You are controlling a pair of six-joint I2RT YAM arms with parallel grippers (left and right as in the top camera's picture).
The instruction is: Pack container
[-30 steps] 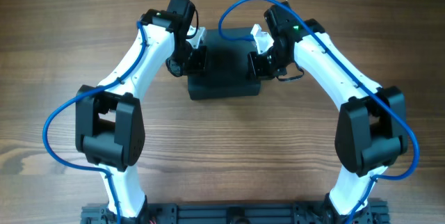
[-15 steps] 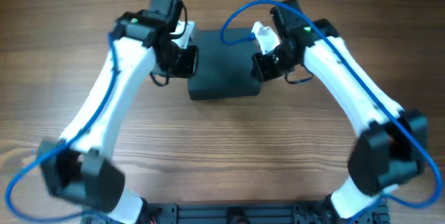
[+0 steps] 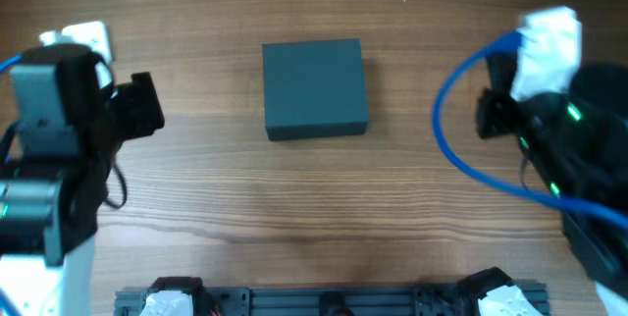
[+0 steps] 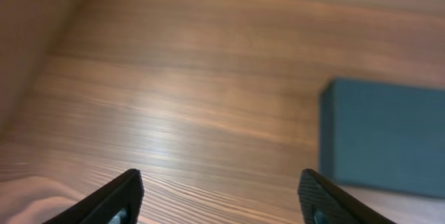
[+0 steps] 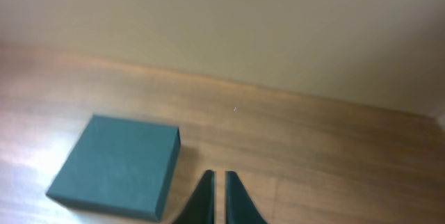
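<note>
The dark teal-black, square matte container [image 3: 315, 88] sat flat on the pale brown wood-grain table [image 3: 314, 208], toward the far side and midway between the two arms, its flap lid lying down flush so that the top read as one plain face. Nothing touched it. Judging by that closed lid and the arms standing well apart from it on either side, the packing looked finished or close to it (what was inside could not be seen).

The left gripper [image 4: 219, 200] was released, its two dark fingers spread wide with only bare table between them and the box off to its right. The right gripper [image 5: 218, 197] was clenched to a thin slit and grasped nothing, and it pointed past the box's near corner.

The table had a fine lengthwise grain with soft glare across it, and no other loose thing lay on it. A blue cable [image 3: 461, 130] looped from the right arm, a dark rail [image 3: 334, 298] ran along the near edge, and a plain beige wall [image 5: 278, 29] rose behind the table.
</note>
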